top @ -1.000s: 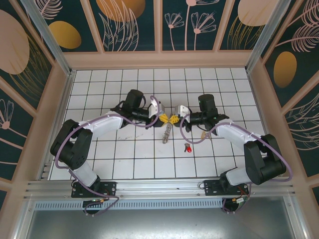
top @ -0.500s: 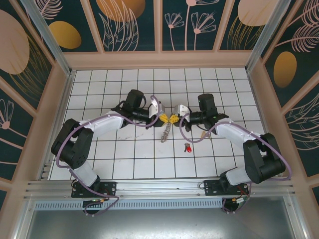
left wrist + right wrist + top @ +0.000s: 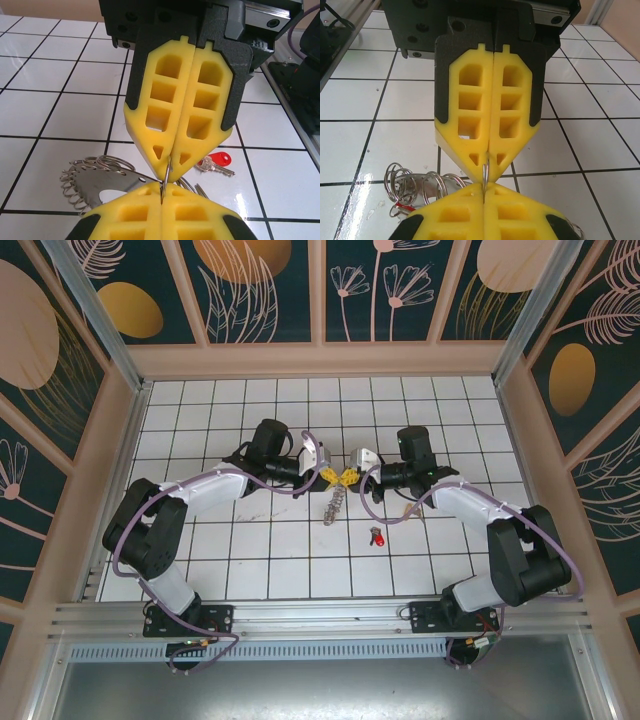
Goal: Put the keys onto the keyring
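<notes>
My left gripper [image 3: 162, 189] and my right gripper [image 3: 169, 161] meet tip to tip. Each has its yellow pads pressed together with no gap showing, and both are pinched on the same thin wire loop [image 3: 165, 176] spanning the small space between them. That loop belongs to the keyring [image 3: 102, 181], whose flat body and fringe of small loops trail away just below and to one side of my fingertips. I cannot tell whether its far end rests on the tiled floor [image 3: 60, 115]. Farther out, beyond the left gripper's tips, one red-headed key [image 3: 216, 161] lies flat on a tile, touching neither gripper nor the ring, so that key is not yet on. From the right wrist I see a small red bit [image 3: 404, 206] among the ring's loops. It may be the other key's head already threaded, but it is too small for me to say. My judgement is that the ring is secured between my two grippers and at best one key is on. The loose key has yet to be picked up and threaded, and that will need one gripper to let go.
</notes>
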Motion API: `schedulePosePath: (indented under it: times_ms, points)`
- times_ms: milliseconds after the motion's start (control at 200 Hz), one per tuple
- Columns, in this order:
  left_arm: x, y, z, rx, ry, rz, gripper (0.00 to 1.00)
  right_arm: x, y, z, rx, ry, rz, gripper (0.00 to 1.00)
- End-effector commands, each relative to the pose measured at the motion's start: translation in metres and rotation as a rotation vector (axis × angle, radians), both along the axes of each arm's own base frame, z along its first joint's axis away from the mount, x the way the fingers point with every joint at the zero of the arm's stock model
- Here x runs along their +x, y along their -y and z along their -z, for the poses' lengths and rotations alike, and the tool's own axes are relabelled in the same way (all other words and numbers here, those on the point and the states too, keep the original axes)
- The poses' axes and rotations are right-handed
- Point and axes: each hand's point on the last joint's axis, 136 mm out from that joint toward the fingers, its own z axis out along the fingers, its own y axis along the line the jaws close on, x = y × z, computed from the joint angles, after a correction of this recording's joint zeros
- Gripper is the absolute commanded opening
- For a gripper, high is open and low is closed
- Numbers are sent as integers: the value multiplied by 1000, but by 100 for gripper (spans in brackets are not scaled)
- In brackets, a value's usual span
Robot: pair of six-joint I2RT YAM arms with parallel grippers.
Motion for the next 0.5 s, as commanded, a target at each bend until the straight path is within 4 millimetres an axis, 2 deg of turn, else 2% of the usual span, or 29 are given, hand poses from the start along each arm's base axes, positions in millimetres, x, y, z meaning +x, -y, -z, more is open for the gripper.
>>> schedulePosePath:
  times_ms: [0, 75, 175, 190, 210, 340, 440, 495]
  points:
    - [-1, 5, -11, -33, 22, 17, 0, 2, -4, -18, 36, 51, -37, 5]
    - [0, 4, -13, -45, 31, -5, 0, 1, -1, -19, 25, 55, -16, 8]
    - [9, 4, -24, -73, 45, -63, 0, -1, 8, -22, 17, 53, 28, 18]
    - [6, 2, -17, -65, 25, -72, 0, -1, 10, -23, 20, 49, 38, 19]
    - [7, 2, -18, -71, 22, -82, 0, -2, 12, -24, 23, 44, 50, 22]
    - [11, 0, -26, -121, 7, -133, 0, -5, 28, -38, 75, -18, 137, 29]
    - [15, -1, -29, -135, -6, -173, 0, 12, 44, -50, 124, -105, 346, 31]
    - [16, -1, -31, -144, -11, -186, 0, 25, 57, -54, 155, -189, 502, 28]
